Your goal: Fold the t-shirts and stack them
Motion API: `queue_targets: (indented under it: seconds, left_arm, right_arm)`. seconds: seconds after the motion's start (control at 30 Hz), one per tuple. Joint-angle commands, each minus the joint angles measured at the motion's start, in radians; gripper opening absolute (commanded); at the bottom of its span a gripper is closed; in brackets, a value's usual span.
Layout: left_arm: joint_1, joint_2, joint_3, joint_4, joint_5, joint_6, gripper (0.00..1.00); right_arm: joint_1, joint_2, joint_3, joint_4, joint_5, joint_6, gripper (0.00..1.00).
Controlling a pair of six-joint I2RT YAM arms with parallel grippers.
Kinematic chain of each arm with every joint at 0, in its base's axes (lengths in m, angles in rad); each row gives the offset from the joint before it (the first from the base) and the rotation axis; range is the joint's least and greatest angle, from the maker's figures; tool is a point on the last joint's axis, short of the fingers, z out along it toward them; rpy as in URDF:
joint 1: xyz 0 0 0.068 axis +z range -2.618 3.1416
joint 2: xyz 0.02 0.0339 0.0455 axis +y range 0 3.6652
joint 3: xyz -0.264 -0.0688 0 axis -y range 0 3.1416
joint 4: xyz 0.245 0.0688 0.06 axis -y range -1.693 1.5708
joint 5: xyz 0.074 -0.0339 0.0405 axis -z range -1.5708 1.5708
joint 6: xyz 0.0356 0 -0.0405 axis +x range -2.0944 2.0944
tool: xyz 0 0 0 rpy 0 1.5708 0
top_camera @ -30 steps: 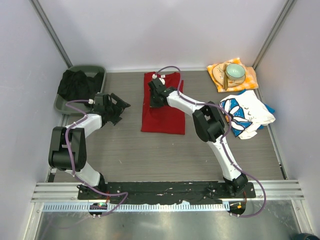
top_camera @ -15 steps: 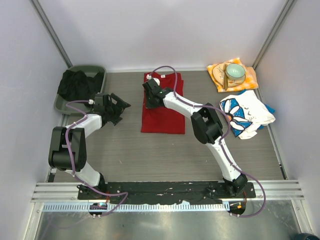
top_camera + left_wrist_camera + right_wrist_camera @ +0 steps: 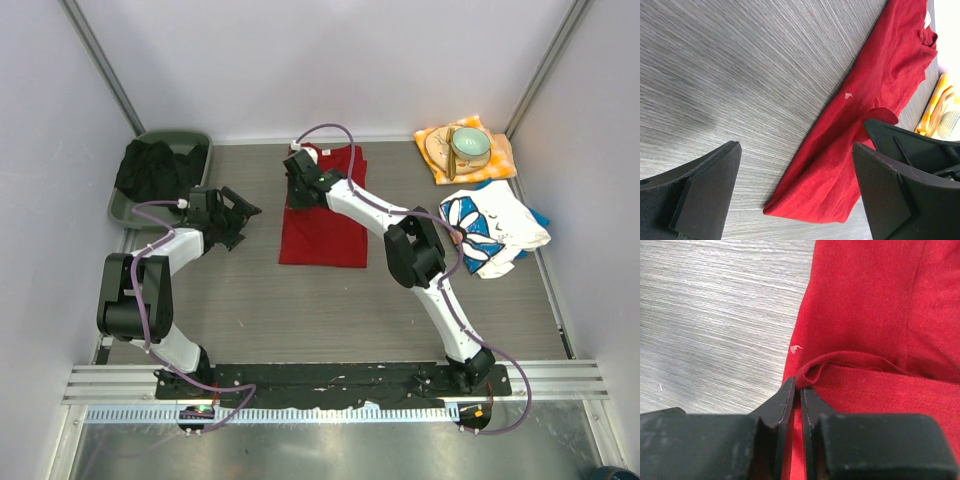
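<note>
The red t-shirt (image 3: 325,225) lies folded lengthwise on the table's middle back. My right gripper (image 3: 298,190) is at its upper left edge, shut on a pinched fold of the red cloth (image 3: 865,305), as the right wrist view (image 3: 800,385) shows. My left gripper (image 3: 243,224) is open and empty, low over the table to the left of the shirt. The left wrist view (image 3: 795,150) shows the shirt's near corner (image 3: 865,100) between the fingers but farther off. The white daisy-print t-shirt (image 3: 490,230) lies crumpled at the right, with blue cloth (image 3: 540,215) under it.
A green tray (image 3: 200,140) with black cloth (image 3: 150,170) stands at the back left. An orange-yellow cloth (image 3: 500,165) with a bowl (image 3: 470,145) and plate lies at the back right. Walls close in on both sides.
My right gripper has moved left across the red t-shirt, carrying the pinched fold to the shirt's left edge. The left arm has not moved.
</note>
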Motion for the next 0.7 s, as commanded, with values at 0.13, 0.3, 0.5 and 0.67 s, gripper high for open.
queue_targets:
  seconds: [0.13,0.3,0.5,0.67]
  left_arm:
    - [0.007,0.017,0.014,0.018,0.010,0.016,1.00]
    - [0.007,0.010,0.014,0.016,0.010,0.016,1.00]
    - [-0.017,-0.032,0.021,0.027,0.039,0.023,1.00]
    - [-0.081,-0.058,0.050,0.012,0.047,0.043,1.00]
  right_arm:
    - [0.010,-0.026,0.046,0.026,0.031,-0.015,0.65]
    - [0.010,-0.043,0.041,0.029,0.051,-0.021,0.95]
    - [0.008,-0.196,-0.089,0.071,0.156,-0.062,0.98]
    - [-0.021,-0.348,-0.276,0.097,0.202,-0.079,0.99]
